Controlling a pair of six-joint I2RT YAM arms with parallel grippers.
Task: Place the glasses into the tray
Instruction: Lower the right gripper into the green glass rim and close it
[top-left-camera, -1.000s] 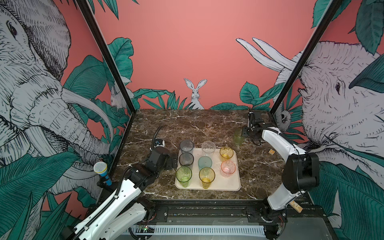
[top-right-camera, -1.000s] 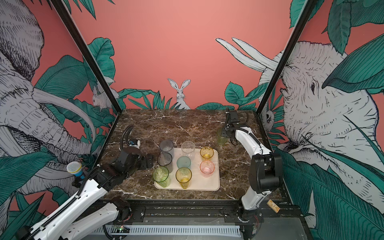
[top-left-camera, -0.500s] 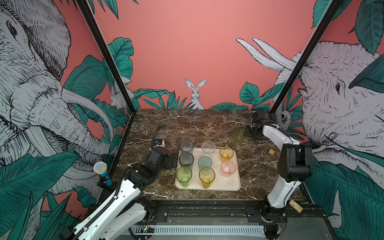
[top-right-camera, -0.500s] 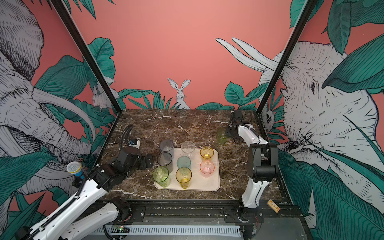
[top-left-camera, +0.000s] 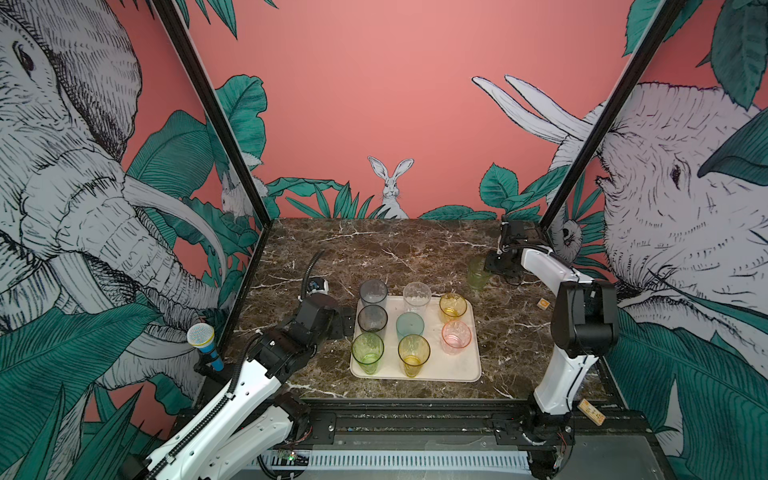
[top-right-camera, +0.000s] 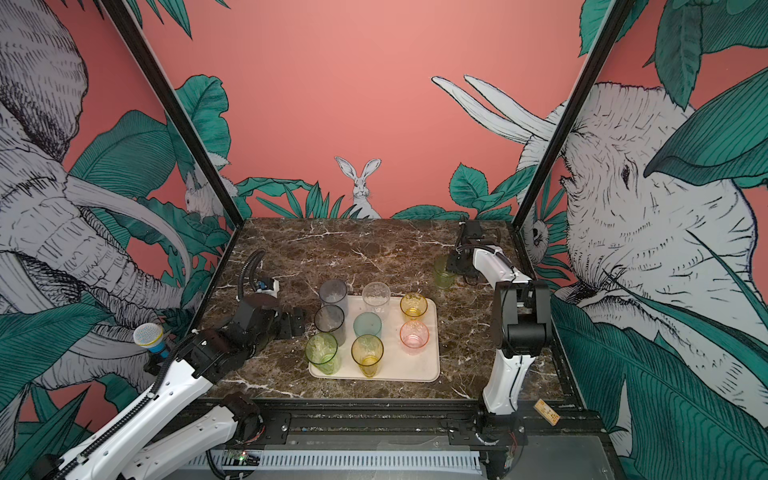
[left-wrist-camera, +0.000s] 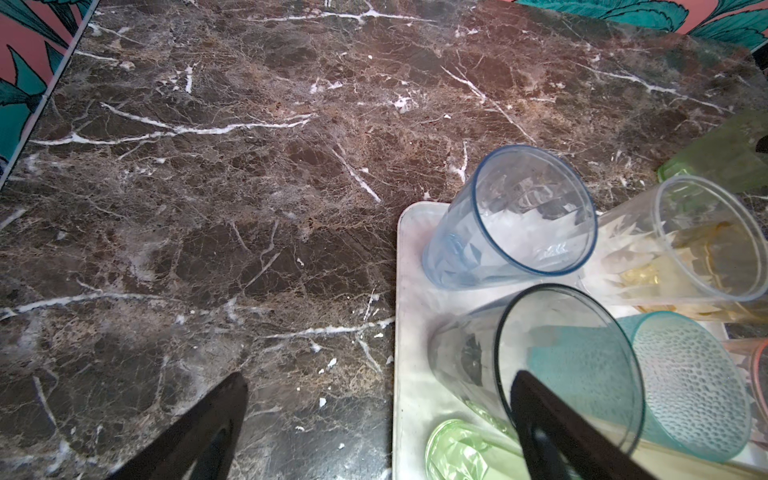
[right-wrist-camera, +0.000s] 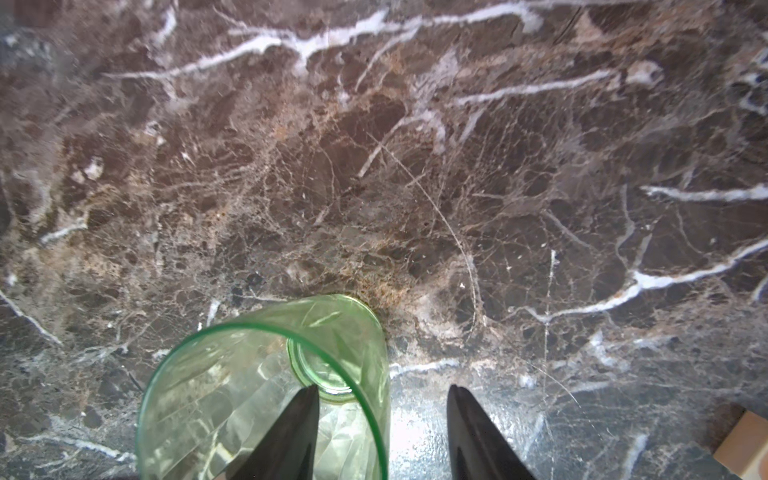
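The cream tray (top-left-camera: 465, 365) (top-right-camera: 419, 365) (left-wrist-camera: 411, 374) holds several upright glasses: grey (top-left-camera: 373, 291), smoky (top-left-camera: 372, 319), clear (top-left-camera: 417, 294), teal (top-left-camera: 409, 326), green (top-left-camera: 367, 348), yellow (top-left-camera: 413, 354), amber (top-left-camera: 452, 305) and pink (top-left-camera: 456, 336). A pale green glass (top-left-camera: 477, 274) (top-right-camera: 442, 275) (right-wrist-camera: 216, 395) stands on the marble behind the tray's right corner. My right gripper (top-left-camera: 490, 266) (top-right-camera: 451, 266) (right-wrist-camera: 382, 388) straddles its wall, open, one finger inside the rim and one outside with a gap. My left gripper (top-left-camera: 340, 324) (top-right-camera: 293, 322) (left-wrist-camera: 379, 376) hangs wide open at the tray's left edge, holding nothing.
A small wooden block (top-left-camera: 543, 304) (right-wrist-camera: 744, 444) lies on the marble to the right of the tray. A blue microphone (top-left-camera: 203, 345) stands outside the left wall. Printed walls close in the table on three sides.
The right arm's elbow has swung back a little while its gripper stays at the pale green glass, and its jaws have narrowed slightly. The glass and the left arm have not moved.
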